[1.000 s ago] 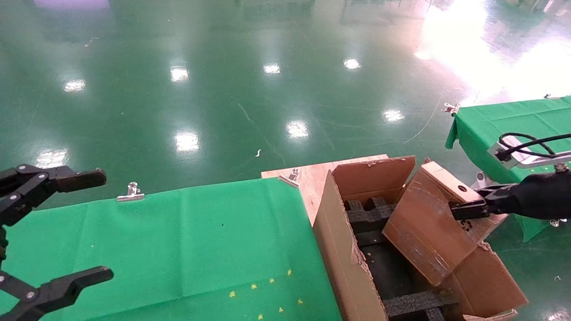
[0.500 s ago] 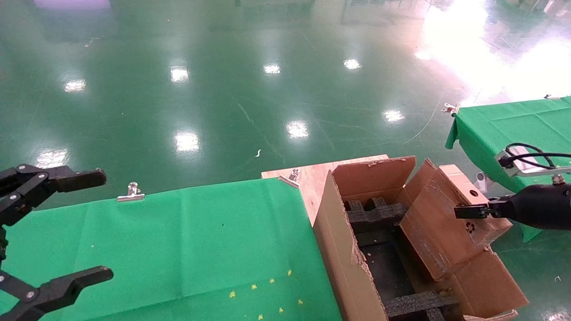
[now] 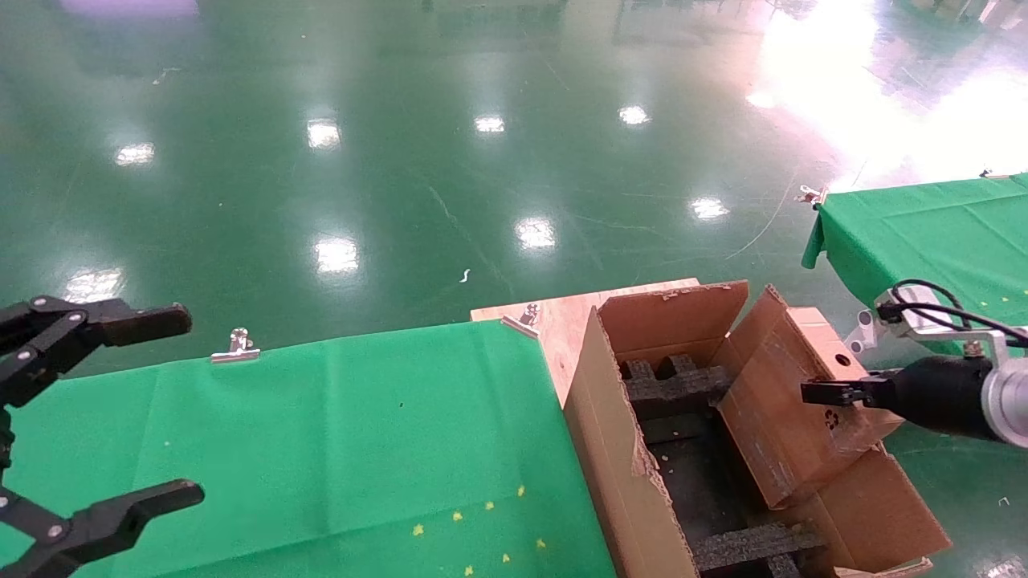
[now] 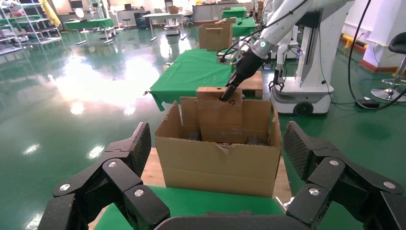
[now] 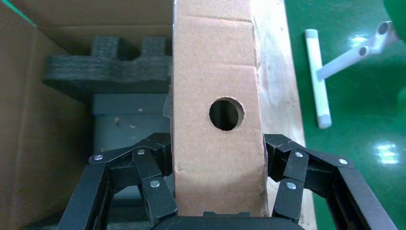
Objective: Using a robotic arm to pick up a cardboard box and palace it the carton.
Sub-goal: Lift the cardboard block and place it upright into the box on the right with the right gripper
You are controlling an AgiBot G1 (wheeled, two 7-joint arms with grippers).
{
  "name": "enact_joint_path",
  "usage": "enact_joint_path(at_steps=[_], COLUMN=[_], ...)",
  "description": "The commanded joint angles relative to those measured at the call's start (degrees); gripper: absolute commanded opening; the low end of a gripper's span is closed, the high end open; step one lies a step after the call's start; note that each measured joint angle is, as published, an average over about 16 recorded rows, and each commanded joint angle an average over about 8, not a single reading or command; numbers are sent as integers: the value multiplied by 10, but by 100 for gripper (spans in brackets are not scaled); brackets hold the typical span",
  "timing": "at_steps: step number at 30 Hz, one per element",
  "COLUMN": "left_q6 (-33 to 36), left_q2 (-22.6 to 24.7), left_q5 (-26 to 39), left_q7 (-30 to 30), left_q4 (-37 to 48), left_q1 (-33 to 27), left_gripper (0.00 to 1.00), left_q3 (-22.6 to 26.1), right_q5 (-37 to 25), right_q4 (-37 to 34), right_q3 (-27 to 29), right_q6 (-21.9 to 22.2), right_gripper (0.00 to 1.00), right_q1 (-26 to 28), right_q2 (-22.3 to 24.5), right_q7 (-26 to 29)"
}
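Closest to the robot, low on its left side, the left gripper (image 3: pixel 120 409) hangs over the green cloth (image 3: pixel 321 449) on the table. Its black fingers (image 4: pixel 119 165) are spread wide apart and hold nothing. This arm is just waiting there.

A little farther over, to the right of the green cloth, stands the carton (image 3: pixel 618 474). It is big and brown, and its top is open with rough, torn flaps. Black foam pieces (image 3: pixel 675 385) sit down inside it. The carton rests on a pale wooden board (image 3: pixel 562 317), and a silver clip (image 3: pixel 526 315) pins the cloth at the corner of that board.

The cardboard box (image 3: pixel 791 409) is at the right side of the carton's opening. It is tilted, with its low end down inside the carton and its high end sticking up above the right flap. It has a round hole (image 5: pixel 226 114) on its thin edge and a small recycling mark on its side.

The right gripper (image 3: pixel 823 392) comes in from the robot's right and squeezes the cardboard box from both sides. Its black fingers (image 5: pixel 148 177) press against the two flat faces of the box.

Farther off on the right is another table with a green cloth (image 3: pixel 932 233). Behind everything spreads the shiny green floor (image 3: pixel 401 160).
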Motion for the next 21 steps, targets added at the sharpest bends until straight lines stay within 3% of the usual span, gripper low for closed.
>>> enact_joint_path(at_steps=[1, 10, 21], left_q6=[0, 0, 0], left_q2=[0, 0, 0], left_q5=[0, 0, 0], left_q7=[0, 0, 0], left_q4=[0, 0, 0], left_q1=[0, 0, 0], left_gripper=[100, 100, 100], left_q3=[0, 0, 0], right_q5=[-22, -86, -118], right_q4=[11, 12, -24], right_q3=[-6, -24, -43], right_q6=[12, 41, 70], right_gripper=[0, 0, 0], right_q1=[-5, -27, -57], right_q2=[-2, -32, -84], right_q7=[28, 93, 112])
